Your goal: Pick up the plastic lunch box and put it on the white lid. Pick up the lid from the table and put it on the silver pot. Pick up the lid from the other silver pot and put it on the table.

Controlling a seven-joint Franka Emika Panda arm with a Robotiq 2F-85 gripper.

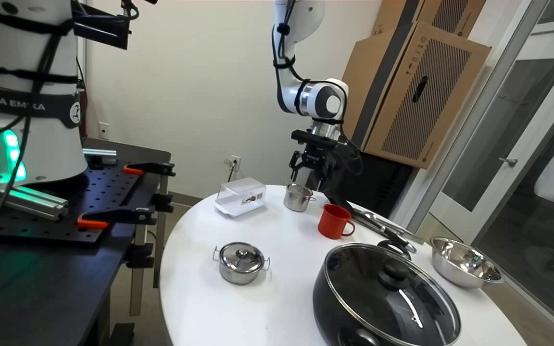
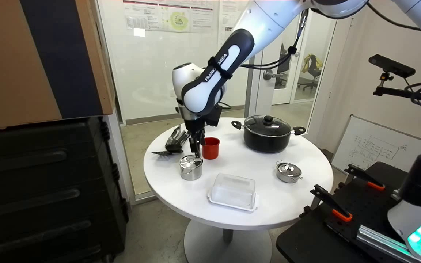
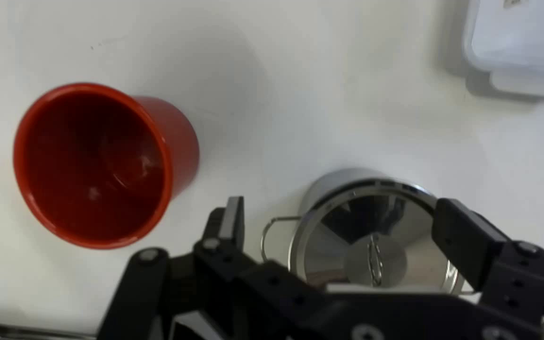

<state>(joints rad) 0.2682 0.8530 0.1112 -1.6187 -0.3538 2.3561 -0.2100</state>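
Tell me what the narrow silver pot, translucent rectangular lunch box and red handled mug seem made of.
Narrow silver pot: polished metal, probably steel; sharp reflections.
Translucent rectangular lunch box: likely plastic; see-through, slightly cloudy walls.
Red handled mug: glossy, small highlights; plastic or enamel, unclear.

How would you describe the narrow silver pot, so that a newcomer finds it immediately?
On the round white table, find the red mug. Beside it, below the open gripper, stands the lidded silver pot. It is taller and narrower than the other silver pot.
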